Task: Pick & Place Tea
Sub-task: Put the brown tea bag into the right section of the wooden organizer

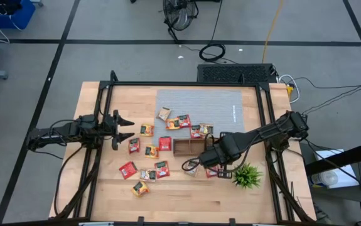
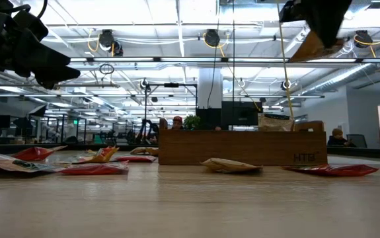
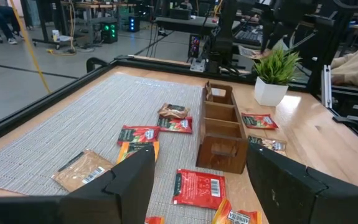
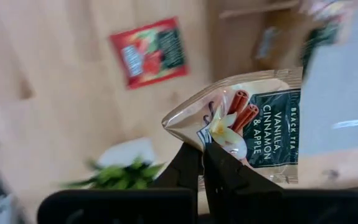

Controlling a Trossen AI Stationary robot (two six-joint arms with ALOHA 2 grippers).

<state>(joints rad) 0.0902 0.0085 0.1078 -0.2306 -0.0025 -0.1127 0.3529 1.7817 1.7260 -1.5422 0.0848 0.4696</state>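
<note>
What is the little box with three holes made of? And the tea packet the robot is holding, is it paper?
The box looks like brown wood with a smooth, slightly shiny finish; you can see flat boards joined at the corners. The tea packet in the right gripper looks like thin glossy film or coated paper, not plain paper: it shines, crinkles and has a printed label. Which one, I can't tell for sure.

The sachet [image 4: 253,134] says "BLACK TEA" and "VANILLA CINNAMON & APPLE". The tray [image 2: 242,147] has letters like "HTB" on its end.

Left pincer [image 1: 125,129] agape, right pincer [image 1: 196,164] clamped
</note>
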